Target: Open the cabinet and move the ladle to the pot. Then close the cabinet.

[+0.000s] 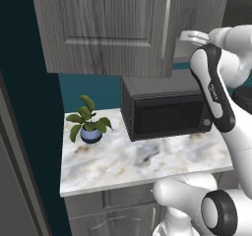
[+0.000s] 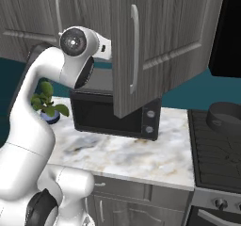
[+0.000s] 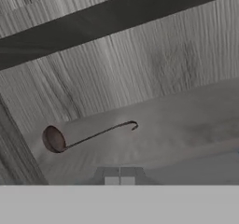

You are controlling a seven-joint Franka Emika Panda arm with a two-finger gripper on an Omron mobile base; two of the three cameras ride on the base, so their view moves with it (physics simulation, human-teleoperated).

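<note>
Gripper (image 3: 119, 175) tips near together, holding nothing, low over the cabinet (image 2: 164, 41) shelf. Door open. Ladle (image 3: 84, 135) lying by the shelf's left end, untouched. Pot (image 2: 225, 117) waiting on stove. Grab, move, close left.

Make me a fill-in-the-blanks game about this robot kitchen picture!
1. The ladle lies on a shelf inside the ______.
2. The black microwave sits on the marble ______.
3. Left of the microwave stands a small ______ in a blue pot.
4. The dark pot sits on the ______.

Missing words: cabinet; counter; plant; stove
</note>
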